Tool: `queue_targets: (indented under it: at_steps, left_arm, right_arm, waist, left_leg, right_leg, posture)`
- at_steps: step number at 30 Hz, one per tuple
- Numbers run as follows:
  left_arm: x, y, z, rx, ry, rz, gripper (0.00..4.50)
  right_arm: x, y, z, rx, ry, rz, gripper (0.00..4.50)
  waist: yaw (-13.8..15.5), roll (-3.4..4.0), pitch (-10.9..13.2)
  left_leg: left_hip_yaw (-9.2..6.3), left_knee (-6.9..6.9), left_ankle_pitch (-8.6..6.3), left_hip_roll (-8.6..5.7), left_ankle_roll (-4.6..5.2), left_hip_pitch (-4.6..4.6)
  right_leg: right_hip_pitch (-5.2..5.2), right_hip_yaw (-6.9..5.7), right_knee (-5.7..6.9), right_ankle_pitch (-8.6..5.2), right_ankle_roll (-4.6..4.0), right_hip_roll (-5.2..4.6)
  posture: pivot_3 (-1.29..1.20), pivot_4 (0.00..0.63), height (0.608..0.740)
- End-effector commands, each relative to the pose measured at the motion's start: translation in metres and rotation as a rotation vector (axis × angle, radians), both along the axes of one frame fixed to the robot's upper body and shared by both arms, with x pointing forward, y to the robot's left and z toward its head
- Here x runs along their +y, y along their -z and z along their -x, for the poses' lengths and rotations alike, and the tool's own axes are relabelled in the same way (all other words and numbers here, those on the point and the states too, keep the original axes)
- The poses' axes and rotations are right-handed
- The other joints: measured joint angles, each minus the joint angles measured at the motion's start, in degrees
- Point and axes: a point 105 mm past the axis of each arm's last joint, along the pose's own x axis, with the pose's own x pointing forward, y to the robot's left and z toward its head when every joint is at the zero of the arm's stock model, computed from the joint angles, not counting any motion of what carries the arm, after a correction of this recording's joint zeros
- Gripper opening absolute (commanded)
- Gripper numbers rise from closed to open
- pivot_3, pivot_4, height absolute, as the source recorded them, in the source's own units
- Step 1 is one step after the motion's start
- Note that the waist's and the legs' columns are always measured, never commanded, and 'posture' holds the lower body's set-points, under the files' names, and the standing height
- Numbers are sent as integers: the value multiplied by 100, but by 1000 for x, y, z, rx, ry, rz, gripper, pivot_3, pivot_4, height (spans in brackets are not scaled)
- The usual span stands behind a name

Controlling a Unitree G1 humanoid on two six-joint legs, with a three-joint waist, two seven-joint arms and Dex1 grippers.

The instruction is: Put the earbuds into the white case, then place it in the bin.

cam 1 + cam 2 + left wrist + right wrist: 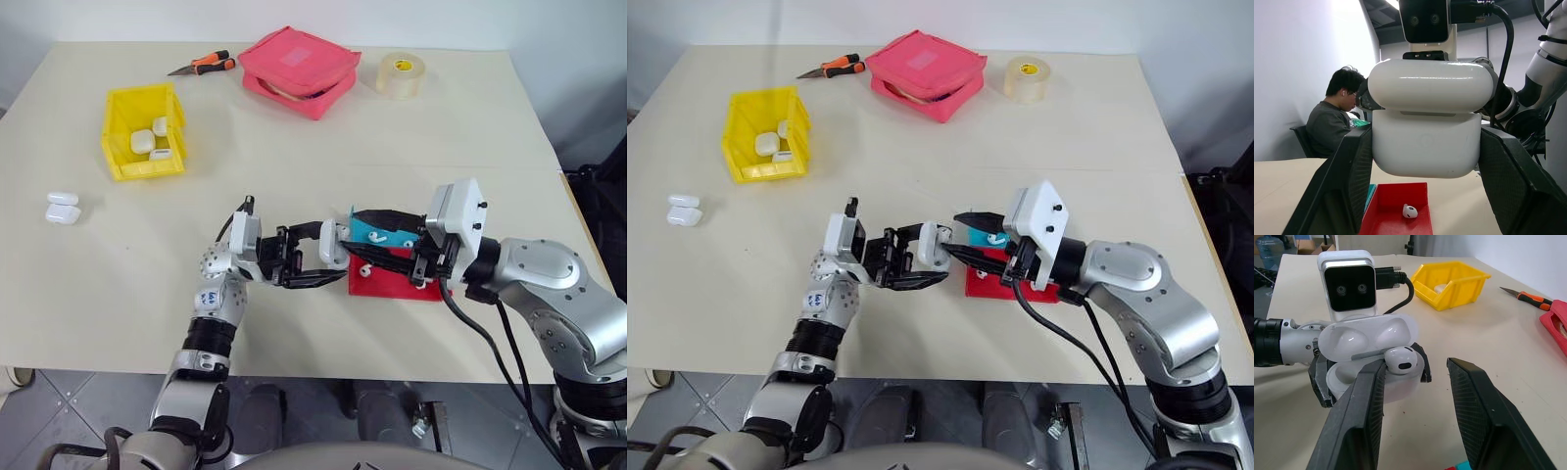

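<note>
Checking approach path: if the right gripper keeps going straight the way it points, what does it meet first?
Most likely the open white case clamped in the left gripper; an earbud sits at its rim beside the right gripper.

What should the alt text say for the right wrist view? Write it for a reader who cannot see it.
The left tool clamps an open white case, with one earbud sitting at the case's rim beside a finger of the open right tool. Behind them, a yellow bin stands on the beige table.
</note>
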Motion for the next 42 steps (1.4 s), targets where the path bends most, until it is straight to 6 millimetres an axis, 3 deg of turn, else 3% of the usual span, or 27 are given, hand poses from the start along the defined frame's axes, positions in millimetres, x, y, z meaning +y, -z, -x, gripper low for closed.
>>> queue_targets:
  at_steps: [1,5,15,19,22,24,28,35,38,42]
  left_arm:
    - [-1,-7,4,-58,39,9,2799]
    - [7,-7,-3,-52,5,-2,2799]
    - [13,-9,-11,-54,-51,3,2799]
    - [18,-8,-14,-53,-73,-3,2799]
    - [23,-8,-17,-52,-98,-8,2799]
    - [25,-8,-20,-52,-111,-8,2799]
    - [27,-9,-23,-54,-122,-11,2799]
    - [33,-8,-26,-55,-148,-17,2799]
    - [36,-8,-28,-56,-161,-20,2799]
    - [41,-9,-31,-63,-195,-23,2799]
  right_arm:
    - [-9,-13,-2,-53,51,-3,2065]
    - [-26,-17,2,-46,112,14,2065]
    - [-58,-4,14,35,243,63,2065]
    - [-87,15,27,148,357,118,2065]
    - [-110,25,41,205,446,148,2584]
    - [-118,27,47,216,480,160,3285]
    - [-127,28,56,222,511,181,4493]
    - [-134,26,59,200,540,211,4493]
    - [-133,25,51,192,555,244,4493]
    - [-118,14,37,110,506,220,4493]
  waist:
    - [0,0,0]
    - [16,0,0]
    - [7,-1,0]
    - [36,-1,0]
    - [42,0,0]
    - [25,-1,1]
    - [7,-2,0]
    - [9,-2,1]
    - [5,-2,1]
    - [6,-3,1]
  left_leg:
    - [0,0,0,0,0,0]
    - [-1,0,0,-3,0,-2]
    - [2,0,-4,-1,7,-1]
    - [0,0,-4,-2,7,-3]
    - [1,0,-4,-7,7,-5]
    - [5,0,-5,-10,9,-3]
    - [10,0,-5,-5,9,1]
    - [8,0,-5,0,10,1]
    - [8,0,-5,-1,10,1]
    - [4,0,-5,0,10,5]
  right_leg:
    - [0,0,0,0,0,0]
    - [0,0,-1,0,0,-2]
    - [0,1,-4,1,2,-2]
    - [0,1,-5,1,1,-1]
    - [5,5,-10,0,1,-4]
    - [10,9,-11,2,3,-6]
    - [14,11,-10,2,5,-1]
    - [14,12,-9,2,5,7]
    - [14,12,-7,2,5,7]
    - [14,9,-8,2,4,7]
  posture:
    - [0,150,740]
    - [0,150,740]
    - [0,150,740]
    - [0,150,740]
    - [0,150,740]
    - [0,150,740]
    - [0,150,740]
    - [0,150,740]
    - [0,150,740]
    - [0,150,740]
